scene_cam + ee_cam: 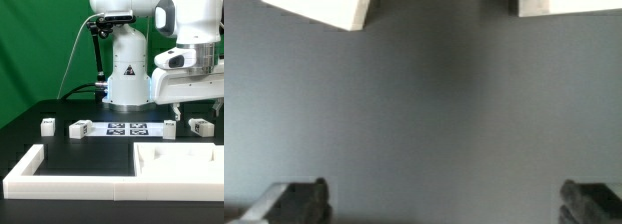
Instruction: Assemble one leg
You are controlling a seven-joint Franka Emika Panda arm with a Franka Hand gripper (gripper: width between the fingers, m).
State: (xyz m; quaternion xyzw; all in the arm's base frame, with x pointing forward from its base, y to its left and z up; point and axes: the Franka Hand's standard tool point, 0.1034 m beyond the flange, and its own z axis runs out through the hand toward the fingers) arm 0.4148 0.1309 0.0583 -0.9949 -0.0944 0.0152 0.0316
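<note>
Several small white legs with tags lie in a row on the black table: one and another at the exterior view's left, and two at its right. My gripper hangs open and empty above bare table. In the wrist view the gripper has its fingertips far apart over bare table. The corners of two white blocks show at the frame's edge, apart from the fingers.
The marker board lies between the leg pairs, in front of the robot base. The large white tray-like part sits at the front right. The long white L-shaped wall runs along the front left.
</note>
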